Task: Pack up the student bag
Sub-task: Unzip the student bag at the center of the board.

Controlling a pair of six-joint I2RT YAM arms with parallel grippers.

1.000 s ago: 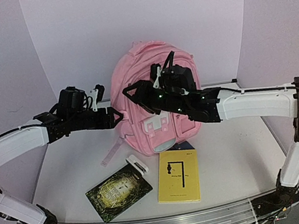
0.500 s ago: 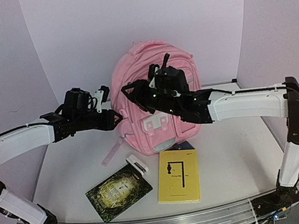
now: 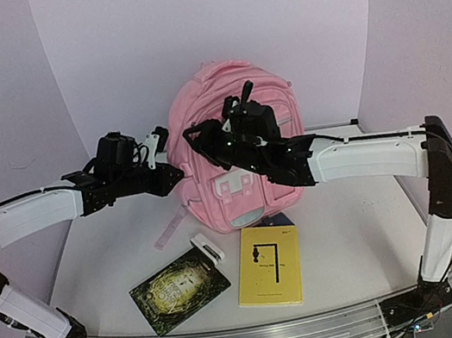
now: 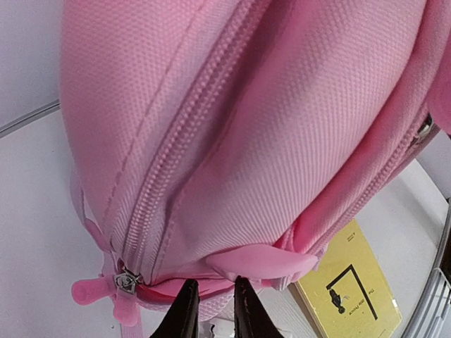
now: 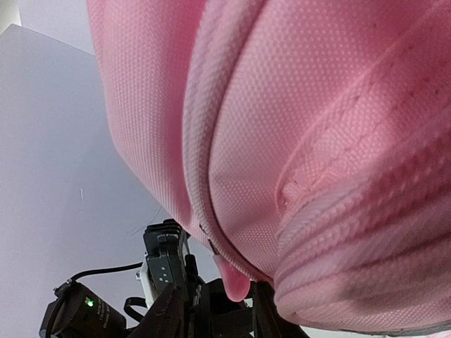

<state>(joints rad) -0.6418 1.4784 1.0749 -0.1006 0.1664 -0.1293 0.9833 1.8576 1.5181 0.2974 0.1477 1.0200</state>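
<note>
From above, the student bag [image 3: 225,86] stands upright at the back centre of the worktop [image 3: 350,226], one bag and nothing in it yet as far as I can tell. In front of it lie three books, a dark green book [image 3: 180,289] and a yellow book [image 3: 268,265] with a dark blue one partly under it, with one small white item [image 3: 207,248] between them, touching the green book's corner. Compared with a second ago, the left end effector [image 3: 176,175] has barely moved beside the bag's left flank and the right end effector [image 3: 194,138] has shifted a little further across the upper front. Bag, books and white item lie as they did. I judge both arms are settling onto the zip, so the bag is about to be opened rather than filled.

The left wrist view shows its two fingers drawn close together under the bag's lower edge, just below a loose pink flap [image 4: 261,262] – whether they pinch fabric I cannot tell. One zip slider [image 4: 125,282] sits to their left, apart from them.

The right wrist view shows its jaws narrower than before yet apart, one on each side of a single pink pull tab [image 5: 232,280] – not clamped on it.
</note>
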